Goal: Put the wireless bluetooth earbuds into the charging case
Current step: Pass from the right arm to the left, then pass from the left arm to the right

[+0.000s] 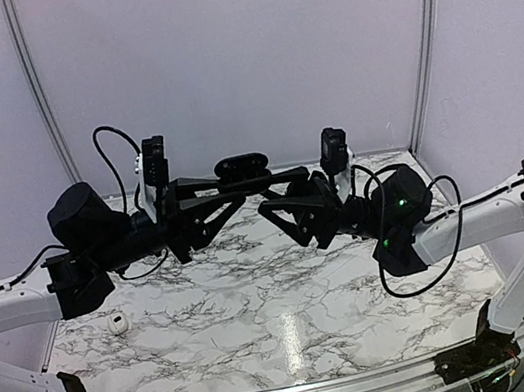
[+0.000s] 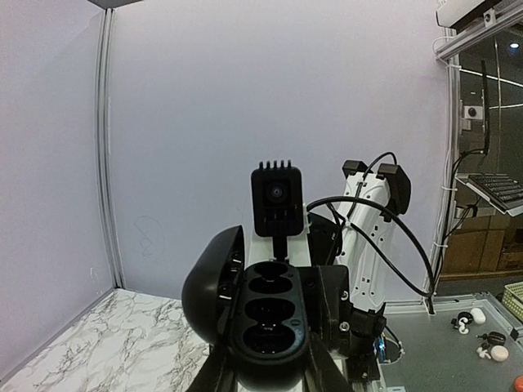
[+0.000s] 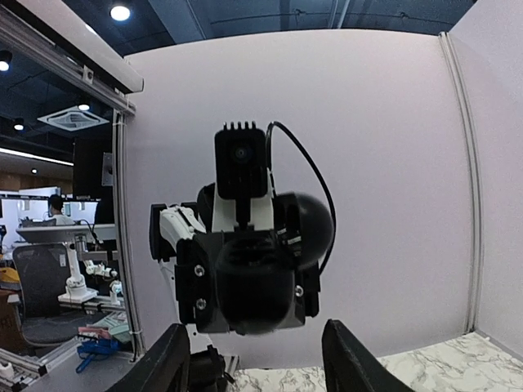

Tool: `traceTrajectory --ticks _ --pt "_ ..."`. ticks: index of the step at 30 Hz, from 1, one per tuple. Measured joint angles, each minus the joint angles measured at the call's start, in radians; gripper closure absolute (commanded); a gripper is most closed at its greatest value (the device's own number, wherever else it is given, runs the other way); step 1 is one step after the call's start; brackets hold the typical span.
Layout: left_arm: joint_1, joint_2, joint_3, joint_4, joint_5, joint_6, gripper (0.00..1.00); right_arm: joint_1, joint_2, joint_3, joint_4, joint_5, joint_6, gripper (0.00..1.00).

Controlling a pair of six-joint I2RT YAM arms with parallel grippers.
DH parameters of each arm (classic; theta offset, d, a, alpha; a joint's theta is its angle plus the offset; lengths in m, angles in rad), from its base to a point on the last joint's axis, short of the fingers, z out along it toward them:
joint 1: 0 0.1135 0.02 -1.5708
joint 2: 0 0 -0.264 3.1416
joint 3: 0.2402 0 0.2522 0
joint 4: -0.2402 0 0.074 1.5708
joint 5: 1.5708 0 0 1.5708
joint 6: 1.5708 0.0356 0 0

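Closest to me on the marble table, off to the left, I see a loose object. It is a small white rounded pebble with one dark spot on it, too small in my overhead view to say what it is. It lies alone beside the raised left arm, well apart from both grippers. They hang in the air over the middle of the table, pointed at each other.

Farther in, the left gripper has its jaws drawn together. Right at its tips sits a black glossy piece that covers them. It has a body with a thick rounded rim and a stack of oval hollows, and a smooth dome joined to the side nearer the back wall. Nothing else bears it, so I read it as pinched by the left gripper. It is the open charging case, and its hollows are empty.

Just beyond, the right gripper faces it with its fingers clearly apart. Its wrist view shows nothing between them.
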Motion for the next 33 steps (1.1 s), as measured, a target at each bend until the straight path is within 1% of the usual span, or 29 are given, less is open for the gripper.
traceTrajectory --ticks 2,5,8,12,17,21,26,28,33 --pt "0.003 -0.018 -0.001 -0.012 0.001 0.004 0.90 -0.007 -0.011 -0.011 -0.032 -0.006 -0.003 0.39" --pt "0.010 -0.051 -0.003 -0.056 0.003 0.021 0.90 -0.019 -0.046 -0.018 -0.104 -0.020 -0.015 0.37" --pt "0.012 -0.080 -0.003 -0.127 0.005 0.053 0.90 -0.038 -0.110 -0.018 -0.235 -0.030 -0.053 0.38" --pt "0.013 -0.101 -0.003 -0.236 0.014 0.098 0.90 -0.047 -0.190 0.013 -0.446 -0.034 -0.149 0.43" --pt "0.016 -0.102 -0.003 -0.312 0.023 0.129 0.90 -0.048 -0.209 0.088 -0.659 -0.049 -0.241 0.42" --pt "0.017 -0.102 -0.003 -0.354 0.030 0.146 0.90 -0.048 -0.206 0.095 -0.749 -0.079 -0.256 0.41" --pt "0.017 -0.100 -0.003 -0.390 0.038 0.166 0.90 -0.048 -0.192 0.095 -0.798 -0.107 -0.246 0.41" --pt "0.017 -0.099 -0.003 -0.394 0.039 0.170 0.91 -0.048 -0.188 0.095 -0.803 -0.115 -0.240 0.44" --pt "0.018 -0.091 -0.001 -0.397 0.037 0.169 0.90 -0.048 -0.182 0.095 -0.807 -0.138 -0.237 0.62"
